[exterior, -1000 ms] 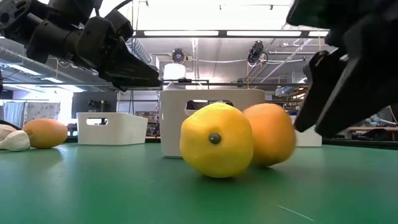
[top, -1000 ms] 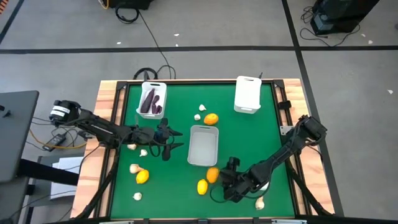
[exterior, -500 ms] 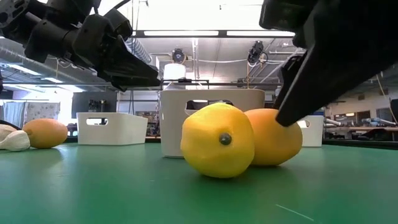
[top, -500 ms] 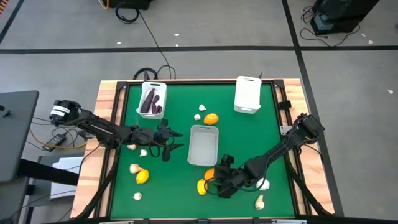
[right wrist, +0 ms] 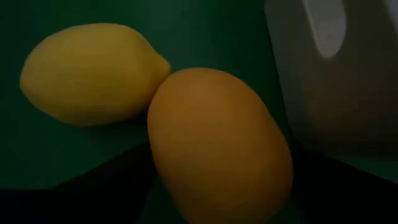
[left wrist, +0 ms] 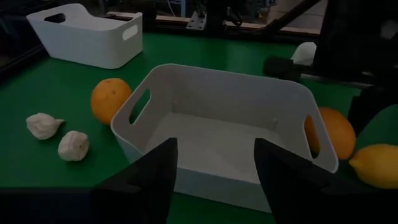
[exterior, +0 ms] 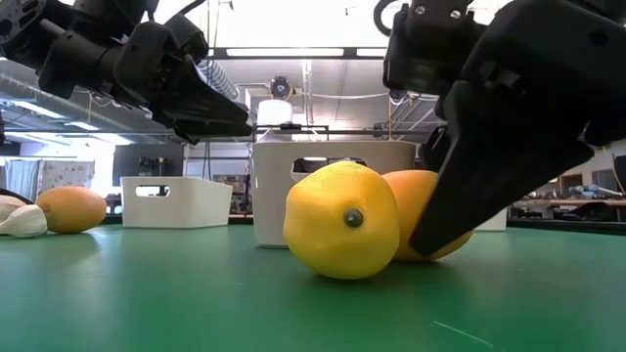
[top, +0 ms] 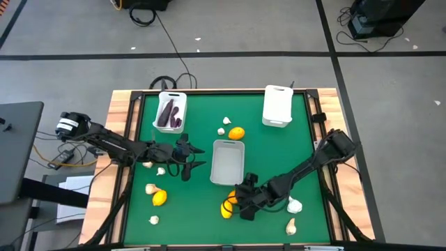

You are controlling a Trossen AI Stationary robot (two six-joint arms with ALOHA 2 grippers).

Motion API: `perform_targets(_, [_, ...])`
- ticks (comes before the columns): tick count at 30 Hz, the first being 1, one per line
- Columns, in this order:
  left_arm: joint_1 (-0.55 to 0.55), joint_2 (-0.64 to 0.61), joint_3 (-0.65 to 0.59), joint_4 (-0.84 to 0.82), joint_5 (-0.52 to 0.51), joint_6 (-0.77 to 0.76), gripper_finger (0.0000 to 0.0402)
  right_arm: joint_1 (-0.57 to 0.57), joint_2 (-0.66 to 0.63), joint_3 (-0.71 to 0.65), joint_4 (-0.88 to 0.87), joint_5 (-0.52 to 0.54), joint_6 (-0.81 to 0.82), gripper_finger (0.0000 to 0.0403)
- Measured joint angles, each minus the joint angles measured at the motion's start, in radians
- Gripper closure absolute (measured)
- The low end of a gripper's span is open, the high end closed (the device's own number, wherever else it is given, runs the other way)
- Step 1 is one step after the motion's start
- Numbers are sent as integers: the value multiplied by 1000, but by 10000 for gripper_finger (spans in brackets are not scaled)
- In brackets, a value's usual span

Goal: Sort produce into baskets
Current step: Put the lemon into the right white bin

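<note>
My right hand (top: 240,202) sits low near the front of the green tabletop (top: 279,150), over the smooth orange rounded citrus fruit (exterior: 430,220); from above my own fingers hide most of that fruit, and only a sliver of orange shows; in the low view one dark finger (exterior: 479,166) slants across its side. My fingers are spread on either side of it, but I cannot tell whether they touch its skin. Through my right wrist the orange fruit fills the view, oval and matt, touching the yellow lemon-shaped citrus fruit (right wrist: 90,71) beside it, with the empty white rectangular plastic bin (top: 228,162) just beyond, its wall cut off at the edge; the lemon's small dark stem scar faces the low camera. My left hand (top: 191,159) hangs open and empty just beside that middle bin; two whitish garlic bulbs (left wrist: 59,134) and another orange citrus fruit (left wrist: 111,99) lie near the bin's far end; dark purple elongated vegetables (top: 168,113) lie in the back-left white bin (top: 171,96), hard to count.
</note>
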Motion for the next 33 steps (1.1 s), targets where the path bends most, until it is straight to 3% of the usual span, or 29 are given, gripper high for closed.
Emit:
perform_targets(6, [0, 0, 0, 0, 0, -1, 183, 5, -18, 0, 1, -5, 8, 163])
perform_targets(15, [-11, 0, 0, 0, 3, -17, 183, 25, -141, 0, -83, -6, 42, 163])
perform_targets(25, [-34, 7, 0, 2, -27, -29, 183, 74, -313, 0, -248, 255, 31, 163])
perform_targets(33, [-8, 7, 0, 112, -51, 129, 183, -21, -451, 1, -456, 509, 30, 163])
